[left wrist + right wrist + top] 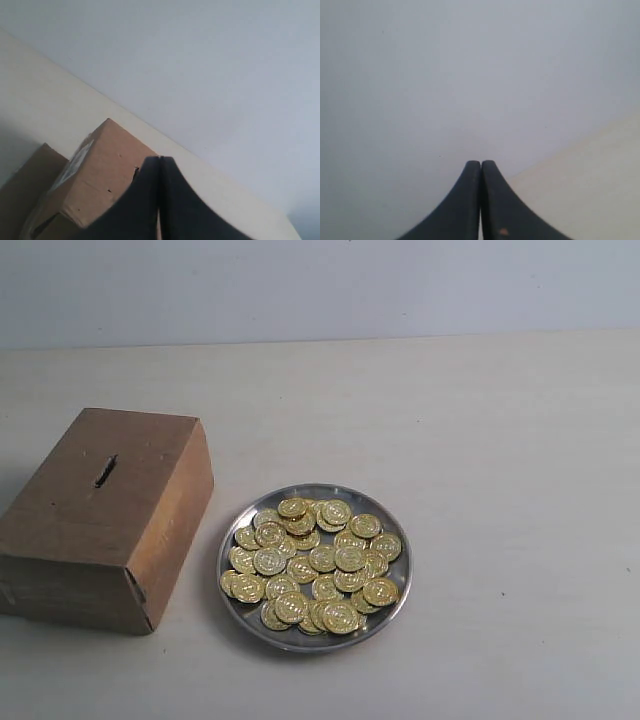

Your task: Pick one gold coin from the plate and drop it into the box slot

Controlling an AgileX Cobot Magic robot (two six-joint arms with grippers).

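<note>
We count one box point(100, 520), one slot point(105, 471), one plate point(300, 642) and two pairs of fingers. The box is brown cardboard and stands on the pale worktop point(480, 440), at the left of the exterior view. The slot is a short dark slit in its top face. The plate stands near the box, on its right, and does not touch it.

The gold coins point(322, 558) all lie in the plate. We count about thirty. They overlap in a heap, so we cannot give the exact number.

The left fingers point(152, 172) are pressed together with nothing between them. The right fingers point(472, 172) are together too, and also hold nothing.

In the exterior view the picture edge cuts off the left corner of the box. In the left wrist view the fingers hide part of the box point(100, 170), and the frame cuts off the rest of it. The right wrist view gives only a grey background and a corner of the worktop.
</note>
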